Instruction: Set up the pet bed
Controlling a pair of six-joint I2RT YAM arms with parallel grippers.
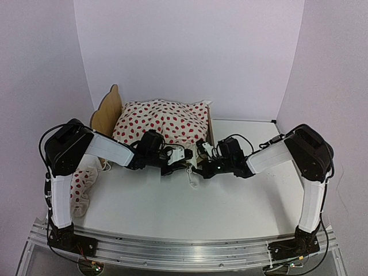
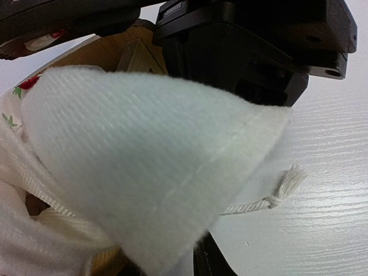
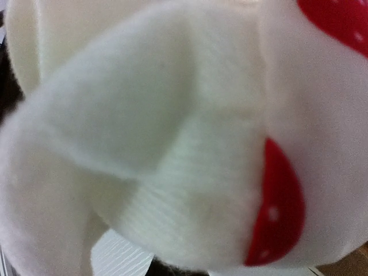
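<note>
Right jaws closed tight, left jaws part open, both at the near side of the pet bed [image 1: 106, 110], back left on the tabletop [image 1: 230, 201], dotted cushion [image 1: 164, 122] atop it, left wrist view white cloth [image 2: 149, 172] and knotted cord [image 2: 270, 201], right wrist view blurred red-dotted cloth [image 3: 172, 144]

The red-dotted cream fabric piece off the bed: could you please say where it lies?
Top view: the fabric piece lies on the table's left side, beside the left arm's upright link, nearer than the scalloped plywood headboard.
</note>
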